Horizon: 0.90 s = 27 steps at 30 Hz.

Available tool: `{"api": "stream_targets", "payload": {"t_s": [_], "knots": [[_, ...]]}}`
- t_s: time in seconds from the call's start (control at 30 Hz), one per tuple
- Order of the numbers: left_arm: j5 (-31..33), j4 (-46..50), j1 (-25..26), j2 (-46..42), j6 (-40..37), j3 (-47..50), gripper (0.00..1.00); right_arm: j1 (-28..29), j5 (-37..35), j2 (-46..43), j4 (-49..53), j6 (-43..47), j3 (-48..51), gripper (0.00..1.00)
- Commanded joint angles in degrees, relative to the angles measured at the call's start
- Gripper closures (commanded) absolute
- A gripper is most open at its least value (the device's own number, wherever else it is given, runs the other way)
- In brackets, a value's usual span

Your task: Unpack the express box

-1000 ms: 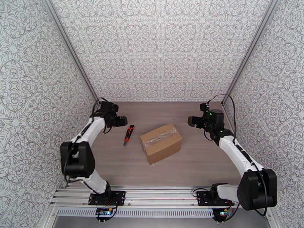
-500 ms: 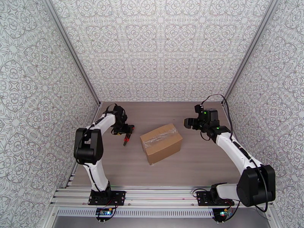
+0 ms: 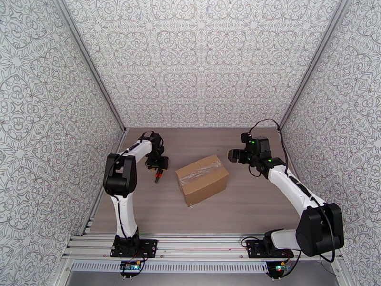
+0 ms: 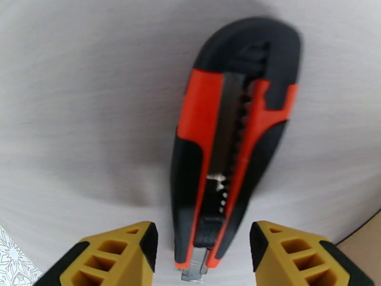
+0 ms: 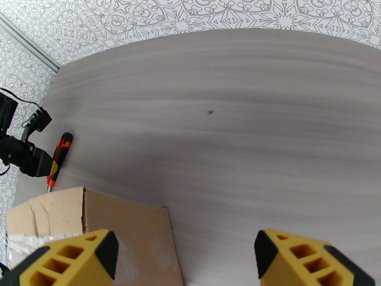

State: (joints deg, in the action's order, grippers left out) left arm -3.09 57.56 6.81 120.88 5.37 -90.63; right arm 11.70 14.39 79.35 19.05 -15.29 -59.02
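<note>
Our left claw (image 4: 202, 241) hangs low over the utility knife (image 4: 228, 148), its two yellow fingers (image 4: 119, 253) set apart, one on each side of the knife's blade end. A strip of bare table (image 3: 238, 210) shows between each finger and the red-and-black handle. As far as the left wrist view shows, neither finger touches the handle, so we hold nothing there. We judge that the claw straddles the knife across its narrow width because that is the only way the fingers can close on so slim a tool. The knife lies flat on the table, just left of the express box (image 3: 202, 179), within easy reach of that arm.

The express box sits near the middle of the table, turned at a slant, its flaps shut and the shiny tape (image 3: 197, 171) unbroken along the top seam. Nothing has been unpacked; the tape must be cut first, which is why we go for the knife.

Our right claw (image 5: 185, 253) hovers above the table just past the far right corner of the box, with fingers wide apart and nothing between them. The right wrist view looks across the box's top towards the knife and the left arm. We judge that it waits there so that it can steady the box once cutting begins
</note>
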Motion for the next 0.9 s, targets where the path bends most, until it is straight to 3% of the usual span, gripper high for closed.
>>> {"api": "stream_targets", "payload": {"t_s": [0.0,0.33,0.53,0.67,0.87], "knots": [[0.6,1.7,-0.2,1.5,-1.0,-1.4,0.43,0.5,-1.6,0.4,1.4,-1.1,-1.8,0.19],[1.8,2.9,0.2,4.2,-2.2,-2.1,0.53,0.6,-2.3,0.5,1.2,-1.7,-2.0,0.19],[2.6,2.9,0.6,4.2,-2.8,-1.8,0.67,0.7,-2.8,-0.5,1.2,-2.1,-1.7,0.19],[3.0,2.2,0.5,1.6,-3.3,-1.4,0.76,0.7,-3.1,-1.7,0.9,-3.0,-1.8,0.19],[2.9,0.0,-0.5,-5.5,-3.0,-2.3,0.81,0.7,-1.0,-2.4,0.0,-6.7,-4.5,0.17]]}}
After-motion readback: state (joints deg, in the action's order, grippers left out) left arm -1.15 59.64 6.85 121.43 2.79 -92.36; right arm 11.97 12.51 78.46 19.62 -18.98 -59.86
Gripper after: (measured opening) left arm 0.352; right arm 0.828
